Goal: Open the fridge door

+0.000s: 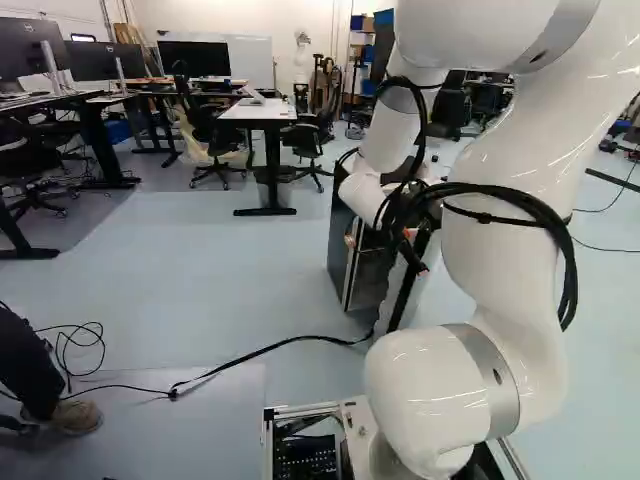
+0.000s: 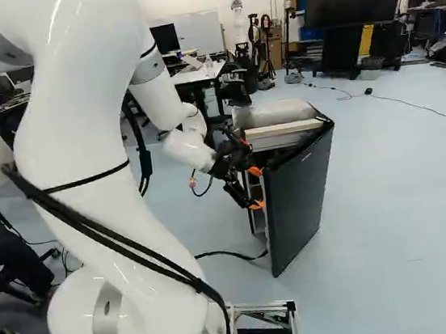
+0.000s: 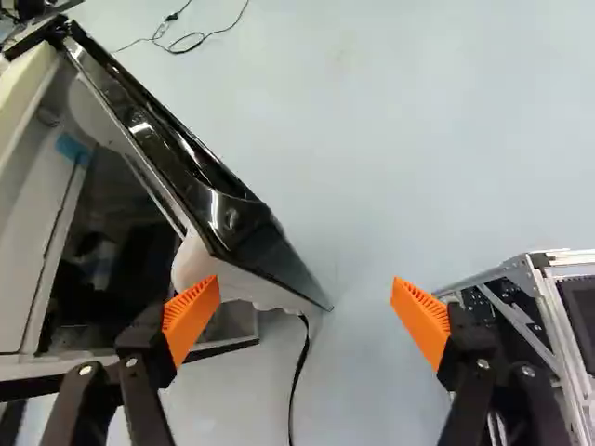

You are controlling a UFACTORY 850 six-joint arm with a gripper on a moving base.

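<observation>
The black two-finger gripper with orange pads (image 2: 256, 188) is at the free edge of the glossy black door (image 2: 301, 194) of a small, pale-topped fridge (image 2: 272, 114). Its fingers stand spread wide, with nothing pinched between them. The door is ajar, swung partly out from the fridge body, and the fridge stands on the pale blue-grey floor (image 2: 401, 226).

In the wrist view the door's free edge lies ahead of the gripper and between the lines of its two fingers, much closer to one than the other. The nearer orange pad (image 3: 192, 318) overlaps the white inner lining of the door (image 3: 193, 260) at the opening; whether it touches I cannot tell. The other pad is well apart from the door, over the floor, beside the silver metal frame (image 3: 542, 279) of the base.

A black cable (image 1: 270, 348) runs over the floor to the fridge's lower edge. Beyond the fridge are a white-topped desk (image 1: 258, 110) and another robot (image 2: 239, 22).
</observation>
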